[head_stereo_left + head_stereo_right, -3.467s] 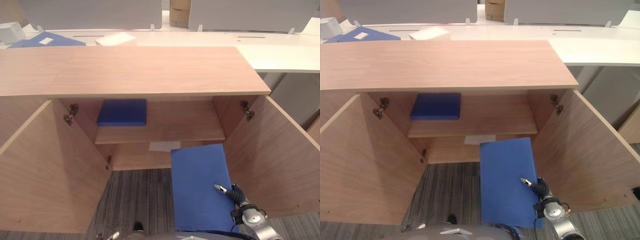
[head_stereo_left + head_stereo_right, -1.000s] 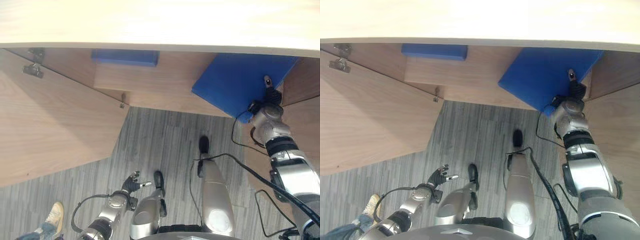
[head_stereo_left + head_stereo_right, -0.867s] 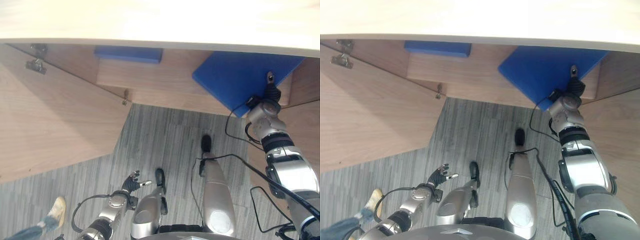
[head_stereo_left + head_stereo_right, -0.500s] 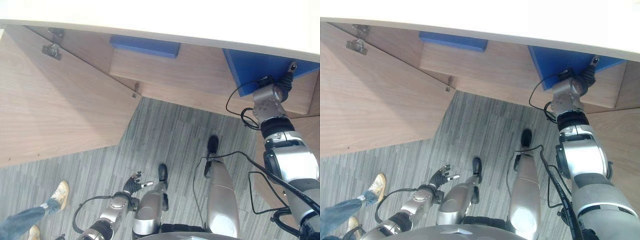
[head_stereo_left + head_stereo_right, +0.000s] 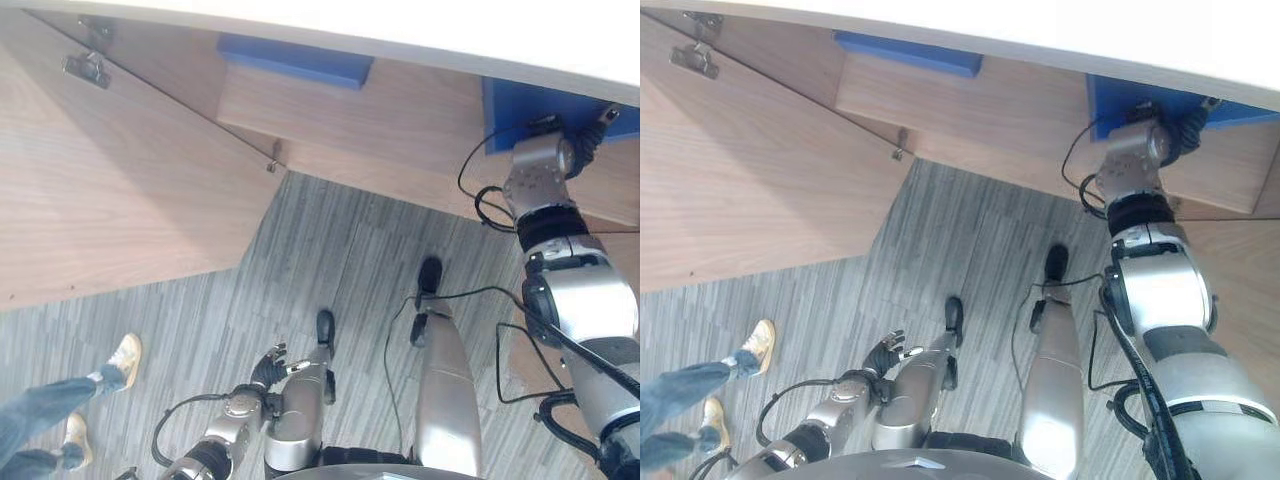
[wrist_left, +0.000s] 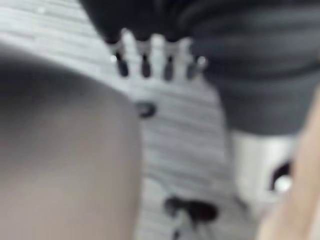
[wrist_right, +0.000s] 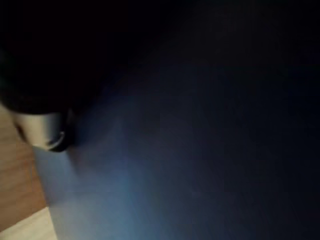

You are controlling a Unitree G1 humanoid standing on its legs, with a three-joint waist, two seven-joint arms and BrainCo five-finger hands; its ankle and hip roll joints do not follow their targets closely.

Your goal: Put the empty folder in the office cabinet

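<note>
Grey striped carpet floor (image 5: 330,250) runs up to the open light-wood office cabinet (image 5: 340,115). On its shelf, at the right end, lies the flat blue empty folder (image 5: 520,103), the right hand (image 5: 585,140) reaching onto its near edge; whether those fingers clamp it I cannot tell. A second blue folder (image 5: 296,60) lies further left. Low down, the left hand (image 5: 268,366) hangs with fingers apart, holding nothing. A person's jeans leg and tan shoe (image 5: 122,356) stand at left.

Grey striped carpet floor (image 5: 330,255), open wooden cabinet door (image 5: 110,190)
</note>
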